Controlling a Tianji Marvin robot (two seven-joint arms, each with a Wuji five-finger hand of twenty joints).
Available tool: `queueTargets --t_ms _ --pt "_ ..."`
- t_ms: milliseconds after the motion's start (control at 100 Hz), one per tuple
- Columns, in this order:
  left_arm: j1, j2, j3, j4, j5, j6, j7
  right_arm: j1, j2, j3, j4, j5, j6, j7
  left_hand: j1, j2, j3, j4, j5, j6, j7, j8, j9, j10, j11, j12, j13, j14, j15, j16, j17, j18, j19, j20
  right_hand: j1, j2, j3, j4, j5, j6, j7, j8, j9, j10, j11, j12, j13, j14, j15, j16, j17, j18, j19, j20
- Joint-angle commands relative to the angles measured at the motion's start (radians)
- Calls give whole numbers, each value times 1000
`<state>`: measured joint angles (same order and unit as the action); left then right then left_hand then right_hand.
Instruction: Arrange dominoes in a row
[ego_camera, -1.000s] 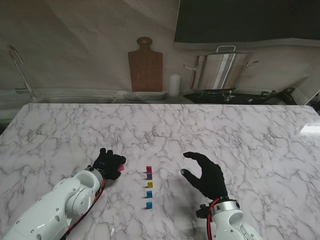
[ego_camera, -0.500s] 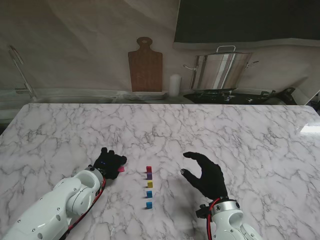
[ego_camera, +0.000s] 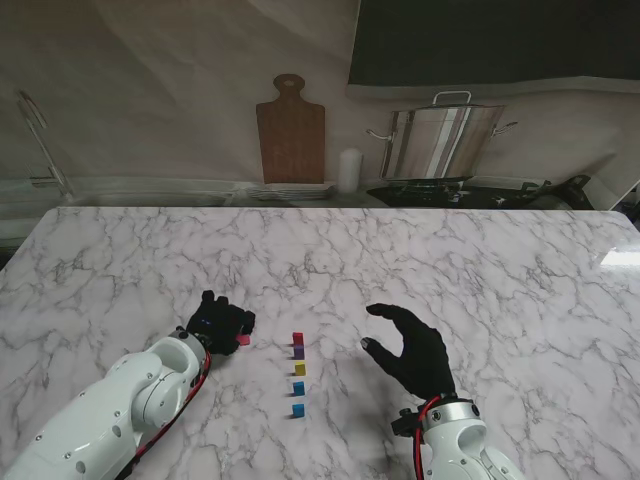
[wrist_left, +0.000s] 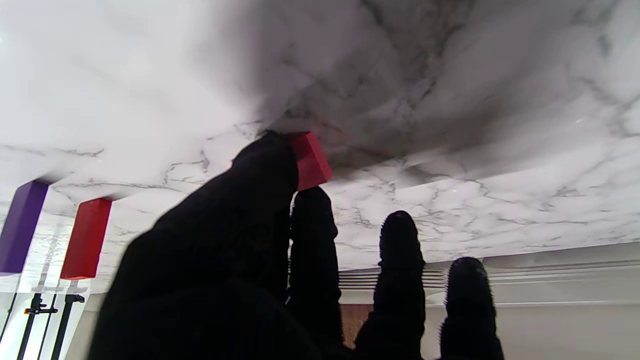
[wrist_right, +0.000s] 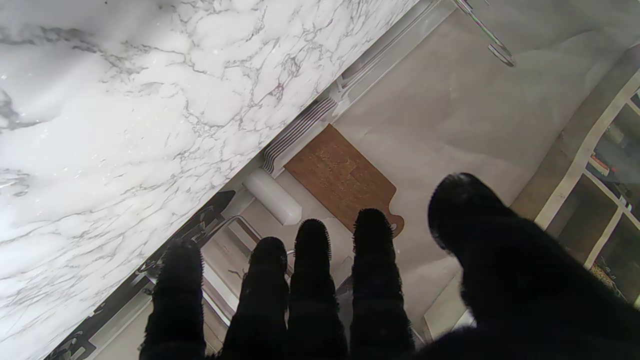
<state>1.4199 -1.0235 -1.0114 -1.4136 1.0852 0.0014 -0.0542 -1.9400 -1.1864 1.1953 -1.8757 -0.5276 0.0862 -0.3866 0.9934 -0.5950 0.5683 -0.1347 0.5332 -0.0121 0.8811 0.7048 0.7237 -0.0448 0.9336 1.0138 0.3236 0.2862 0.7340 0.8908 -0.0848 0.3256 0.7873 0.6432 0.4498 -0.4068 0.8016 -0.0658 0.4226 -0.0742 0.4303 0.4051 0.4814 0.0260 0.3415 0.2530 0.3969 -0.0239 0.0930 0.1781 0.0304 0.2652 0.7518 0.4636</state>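
Now the left hand (ego_camera: 222, 322) pinches a pink domino (wrist_left: 310, 160) between thumb and forefinger, just left of the row of dominoes (ego_camera: 298, 374) standing on the marble table (ego_camera: 480, 270). Right of that row, the right hand (ego_camera: 415, 350) hovers with fingers spread, holding nothing.

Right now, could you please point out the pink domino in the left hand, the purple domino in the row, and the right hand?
pink domino (wrist_left: 311, 160), left wrist view, exposed face.
purple domino (ego_camera: 298, 351), stand view, top.
right hand (ego_camera: 415, 352), stand view, back of hand.
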Motion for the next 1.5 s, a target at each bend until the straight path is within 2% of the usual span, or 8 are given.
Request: queueTargets --t_ms 0,500,850,1030,1180,1280,1380,1490 --pt "8 -1 12 23 -4 -2 -17 -4 -1 0 -3 1 5 0 24 48 -40 21 60 -68 96 6 78 -87 55 8 7 23 13 19 -13 34 20 -17 -4 13 -3 22 15 8 0 16 11 5 8 6 3 -2 9 11 5 4 11 20" --pt "2 -3 21 26 -19 -8 -13 -3 -1 -2 -2 1 6 2 -54 147 -186 47 102 -7 26 -101 -23 -1 -56 34 -61 49 -40 0 -18 28 -104 -25 -4 13 -2 22 14 8 0 16 10 3 8 6 4 -2 9 11 5 4 11 19" --pt "-2 -8 32 26 -26 5 11 -4 -1 -1 -2 2 7 2 1 172 -228 59 149 -69 74 -96 -29 16 -122 32 -72 45 -53 -13 -17 22 -131 18 -4 13 -3 22 15 8 0 16 11 3 9 7 5 -3 9 11 5 4 11 19" --pt "33 -14 -15 -15 -44 -2 21 -3 -1 -1 -1 3 7 3 -6 132 -216 59 189 -77 84 -144 -275 96 -234 -225 -161 60 -135 -86 -23 19 -240 41 -3 15 -3 23 14 7 0 16 11 5 8 6 3 -3 9 11 6 4 11 19" --pt "65 -22 -59 -55 -68 -7 37 -2 -1 -3 0 2 7 3 -13 107 -177 49 204 -56 108 -193 -224 18 90 170 -129 12 53 72 -18 20 -205 98 -4 16 -4 23 14 8 0 16 10 5 8 6 5 -3 9 11 5 5 11 19" --pt "80 -26 -82 -76 -80 -15 46 -2 0 -4 0 2 8 4 -18 108 -178 49 207 -67 105 -194 -9 -107 208 154 4 -39 126 103 -12 18 -117 103 -3 15 -4 23 15 9 0 16 12 4 8 7 4 -2 9 11 5 4 11 19" --pt "90 -31 -97 -90 -114 -21 48 -2 -1 -4 -1 1 8 2 -13 114 -179 51 196 -87 98 -182 138 -169 85 -10 85 -53 49 26 -10 15 -79 69 -3 15 -4 23 14 7 0 16 12 3 9 7 4 -3 9 11 5 5 11 19" --pt "97 -35 -106 -107 -136 -17 45 -1 -1 -5 -1 1 8 1 -10 110 -190 50 207 -104 83 -186 243 -177 -133 -104 142 -53 -27 -55 -5 3 7 69 -3 16 -4 23 15 9 0 16 11 4 9 7 4 -2 9 11 4 4 11 19"
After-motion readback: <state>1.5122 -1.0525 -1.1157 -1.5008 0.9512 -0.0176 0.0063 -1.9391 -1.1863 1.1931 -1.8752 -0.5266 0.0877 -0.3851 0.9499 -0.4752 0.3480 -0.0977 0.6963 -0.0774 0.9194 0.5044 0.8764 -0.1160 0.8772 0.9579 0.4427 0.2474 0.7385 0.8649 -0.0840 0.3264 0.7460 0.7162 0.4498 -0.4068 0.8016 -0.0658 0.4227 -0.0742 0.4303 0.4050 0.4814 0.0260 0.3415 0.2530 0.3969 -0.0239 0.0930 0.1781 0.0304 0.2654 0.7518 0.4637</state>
